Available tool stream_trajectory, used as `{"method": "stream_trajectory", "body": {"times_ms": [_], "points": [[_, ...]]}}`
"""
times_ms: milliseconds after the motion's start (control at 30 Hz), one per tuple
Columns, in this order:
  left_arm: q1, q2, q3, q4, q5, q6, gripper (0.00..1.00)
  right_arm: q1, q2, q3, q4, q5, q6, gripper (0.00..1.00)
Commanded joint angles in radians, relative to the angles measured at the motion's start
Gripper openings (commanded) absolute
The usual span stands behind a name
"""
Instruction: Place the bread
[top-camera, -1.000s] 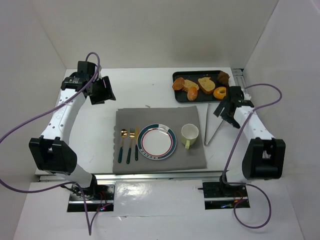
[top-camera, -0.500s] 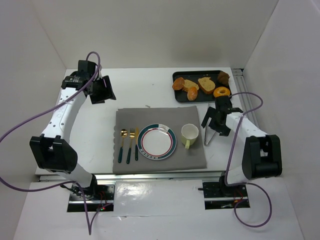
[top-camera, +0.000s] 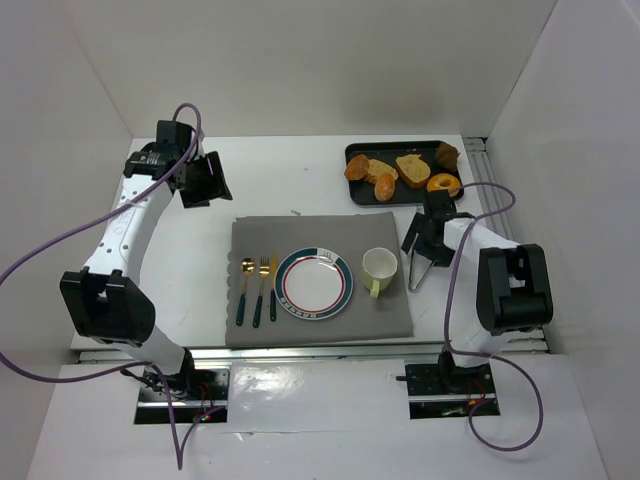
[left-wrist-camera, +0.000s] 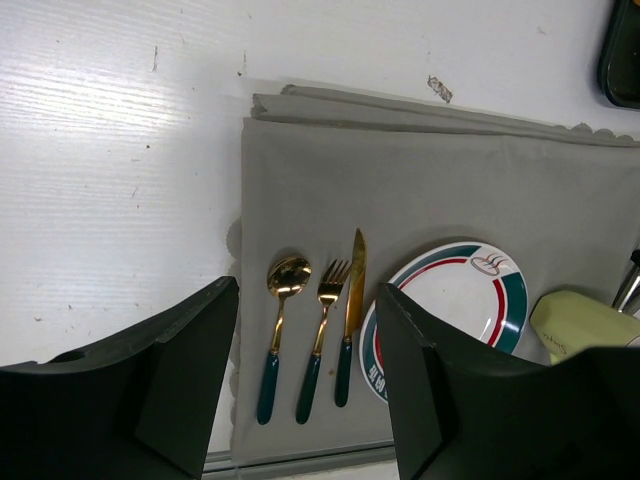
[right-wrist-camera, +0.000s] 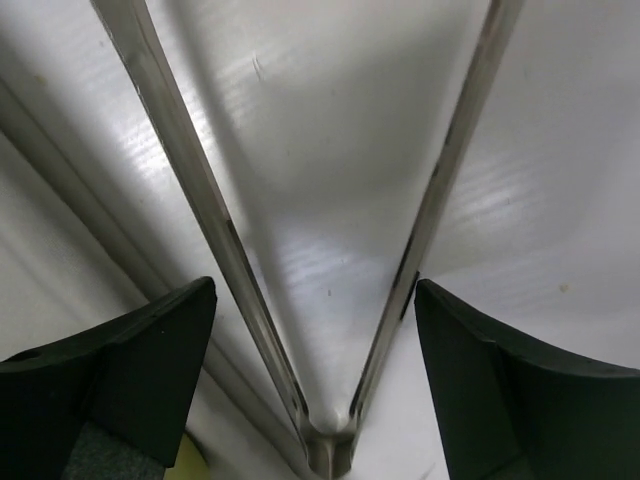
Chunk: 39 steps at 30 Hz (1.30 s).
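Observation:
Several bread pieces (top-camera: 383, 173) lie in a black tray (top-camera: 352, 151) at the back right. Metal tongs (top-camera: 419, 270) lie on the white table to the right of the grey placemat, their hinge (right-wrist-camera: 330, 447) towards the near edge. My right gripper (top-camera: 428, 238) is low over them and open. In the right wrist view (right-wrist-camera: 312, 300) both tong arms (right-wrist-camera: 195, 175) run between its fingers; the right finger (right-wrist-camera: 470, 350) is close beside one arm, the left one stands apart. My left gripper (top-camera: 205, 180) hangs open and empty over the table's back left (left-wrist-camera: 305, 300).
On the grey placemat (top-camera: 260, 235) sit a striped plate (top-camera: 313, 283), a pale green cup (top-camera: 379, 270), and a spoon, fork and knife (left-wrist-camera: 320, 320). A metal rail (top-camera: 480, 160) runs along the right edge beside the tray.
My right gripper has moved left and down from beside the tray onto the tongs, and its jaws have narrowed a little. The left arm has barely moved.

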Motion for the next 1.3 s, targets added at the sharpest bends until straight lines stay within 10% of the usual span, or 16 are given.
{"method": "stream_trajectory", "body": {"times_ms": [0,400,567,900,1267], "points": [[-0.004,0.001,0.045,0.005,0.011,0.020,0.70,-0.001,0.053,-0.007,0.137,0.041,0.009,0.85],[-0.004,-0.008,0.055,-0.004,0.002,0.030,0.70,-0.010,-0.166,-0.001,0.014,0.164,0.069,0.29],[-0.004,-0.018,0.045,-0.004,0.011,0.020,0.70,-0.001,-0.255,0.154,-0.154,0.173,-0.006,0.29],[-0.004,0.001,0.104,-0.043,-0.028,0.039,0.70,0.053,0.154,0.764,-0.426,0.027,-0.205,0.35],[0.014,0.001,0.104,-0.063,-0.007,0.039,0.70,0.074,0.302,0.957,-0.469,0.029,-0.235,0.49]]}}
